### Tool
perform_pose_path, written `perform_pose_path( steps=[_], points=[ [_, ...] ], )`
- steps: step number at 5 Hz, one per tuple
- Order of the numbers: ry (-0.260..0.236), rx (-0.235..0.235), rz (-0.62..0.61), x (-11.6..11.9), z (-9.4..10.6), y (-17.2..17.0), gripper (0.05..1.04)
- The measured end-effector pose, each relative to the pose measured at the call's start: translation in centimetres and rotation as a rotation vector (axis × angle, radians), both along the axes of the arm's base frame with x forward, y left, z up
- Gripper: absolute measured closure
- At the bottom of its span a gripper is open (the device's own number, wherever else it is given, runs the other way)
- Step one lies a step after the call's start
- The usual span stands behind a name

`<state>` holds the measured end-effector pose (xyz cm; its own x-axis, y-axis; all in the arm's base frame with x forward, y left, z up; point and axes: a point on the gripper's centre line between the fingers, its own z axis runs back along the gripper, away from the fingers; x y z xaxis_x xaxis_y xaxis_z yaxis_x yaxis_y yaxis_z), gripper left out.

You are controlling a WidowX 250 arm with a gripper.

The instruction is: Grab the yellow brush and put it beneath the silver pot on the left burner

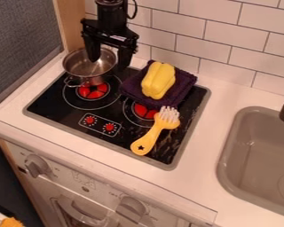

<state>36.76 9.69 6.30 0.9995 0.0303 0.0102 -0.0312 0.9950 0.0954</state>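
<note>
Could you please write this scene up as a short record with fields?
Robot: black two-fingered hand, fingers apart, at the pot's right side
Cookware: shiny silver metal pot, left burner area
Tool: yellow brush with white bristles, lying apart from the pot, bristle end by the right burner
Stack: yellow ridged object on dark purple cloth
Right of stove: grey sink

The black arm [111,12] has a thin cable [135,9] and blocky hand [110,64].

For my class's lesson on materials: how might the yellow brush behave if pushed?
The yellow brush would probably move as one stiff piece, its handle looking like solid plastic. It seems unlikely to roll, with that broad bristled head.
</note>
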Motion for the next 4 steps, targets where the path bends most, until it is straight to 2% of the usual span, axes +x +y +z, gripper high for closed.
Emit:
perform_pose_path(
  steps=[1,2,3,4],
  points=[
    [0.039,-0.015,0.003,-0.6,-1.8,-0.3,0.083],
    [0.062,-0.036,-0.073,-3.3,-2.0,-2.6,0.083],
    [-0.002,-0.026,-0.132,-5.5,-0.1,-4.4,0.083],
    [-0.005,-0.042,-0.195,-7.3,-0.4,-6.7,0.083]
  ],
)
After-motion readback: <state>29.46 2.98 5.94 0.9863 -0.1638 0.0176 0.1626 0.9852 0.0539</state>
